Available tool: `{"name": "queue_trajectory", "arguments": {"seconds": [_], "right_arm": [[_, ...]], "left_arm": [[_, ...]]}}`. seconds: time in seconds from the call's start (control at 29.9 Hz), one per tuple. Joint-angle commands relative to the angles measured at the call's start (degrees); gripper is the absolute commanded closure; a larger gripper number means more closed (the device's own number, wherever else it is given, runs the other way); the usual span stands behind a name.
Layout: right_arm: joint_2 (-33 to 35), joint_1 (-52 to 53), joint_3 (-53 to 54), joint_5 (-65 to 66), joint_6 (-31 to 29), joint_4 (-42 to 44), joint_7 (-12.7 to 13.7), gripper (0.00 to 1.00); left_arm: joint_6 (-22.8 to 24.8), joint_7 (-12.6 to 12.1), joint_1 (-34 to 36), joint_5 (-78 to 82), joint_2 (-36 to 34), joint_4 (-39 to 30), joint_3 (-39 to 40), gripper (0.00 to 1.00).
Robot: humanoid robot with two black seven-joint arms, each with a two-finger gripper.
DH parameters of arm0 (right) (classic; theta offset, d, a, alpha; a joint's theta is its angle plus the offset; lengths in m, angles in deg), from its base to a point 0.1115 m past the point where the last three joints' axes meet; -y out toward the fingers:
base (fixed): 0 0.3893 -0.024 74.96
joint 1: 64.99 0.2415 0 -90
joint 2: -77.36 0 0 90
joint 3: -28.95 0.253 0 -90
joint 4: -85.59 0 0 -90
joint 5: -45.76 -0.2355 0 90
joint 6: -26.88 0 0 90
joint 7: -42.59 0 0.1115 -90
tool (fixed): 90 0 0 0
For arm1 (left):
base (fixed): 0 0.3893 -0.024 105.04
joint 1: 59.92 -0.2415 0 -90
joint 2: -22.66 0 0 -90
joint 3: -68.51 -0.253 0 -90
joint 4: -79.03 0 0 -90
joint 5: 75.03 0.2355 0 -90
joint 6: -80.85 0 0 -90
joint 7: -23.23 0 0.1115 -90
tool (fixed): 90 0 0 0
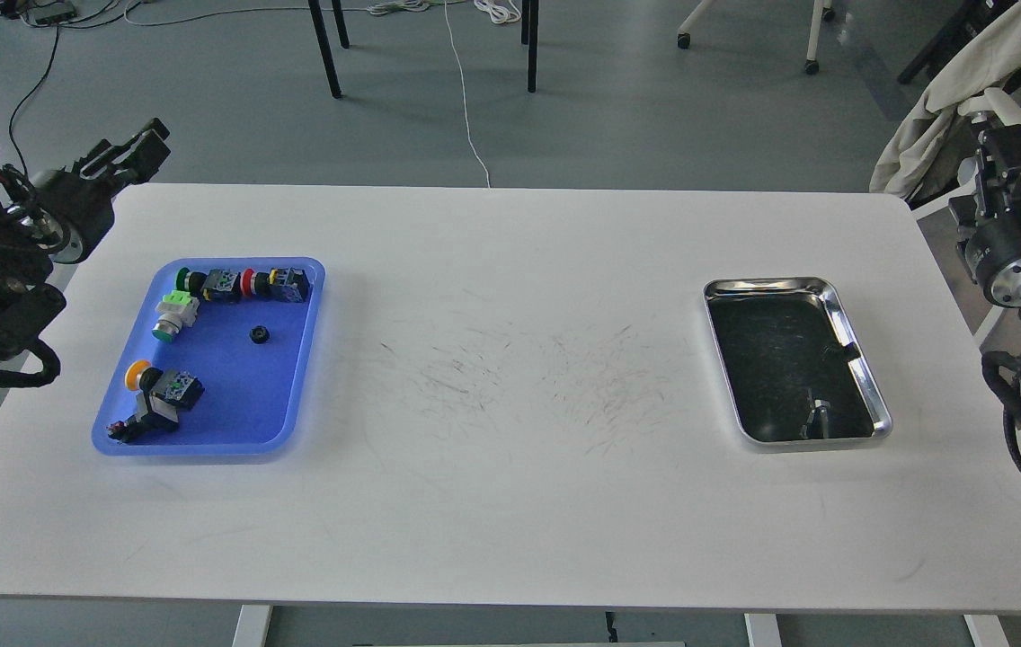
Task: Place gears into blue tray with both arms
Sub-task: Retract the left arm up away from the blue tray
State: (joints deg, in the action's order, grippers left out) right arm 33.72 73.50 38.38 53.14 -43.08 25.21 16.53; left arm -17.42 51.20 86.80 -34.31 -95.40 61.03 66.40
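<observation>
No writing can be read anywhere. The blue tray (295, 359) holds one black gear (259, 335) near its middle, with push-button switches (245, 284) along its far rim and near-left corner. Well right of it, the steel tray (861, 359) shows only reflections. The left gripper (135, 148) hovers beyond the blue tray's far-left corner, the right gripper (1005, 153) far to the right; the left claw is spread, but whether the right one is spread or pressed together, I cannot tell.
</observation>
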Motion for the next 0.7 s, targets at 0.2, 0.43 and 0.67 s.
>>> {"name": "queue_trajectory", "arguments": {"seconds": [0.2, 0.43, 0.67], "right_arm": [[3.3, 0.12, -0.03, 5.71, -0.17, -4.13, 1.01, 0.05], [4.36, 0.12, -0.21, 9.14, -0.17, -6.76, 2.33, 0.05], [4.36, 2.75, -6.61, 15.2, -0.44, -7.21, 3.21, 0.05]], "left_arm": [[11.5, 0.03, 1.72, -12.41, -0.06, -0.28, 2.28, 0.02], [23.37, 0.03, 1.73, -19.43, 2.13, 1.84, 12.65, 0.02], [33.13, 0.03, 1.2, -25.06, 2.14, 1.92, 17.84, 0.01]]}}
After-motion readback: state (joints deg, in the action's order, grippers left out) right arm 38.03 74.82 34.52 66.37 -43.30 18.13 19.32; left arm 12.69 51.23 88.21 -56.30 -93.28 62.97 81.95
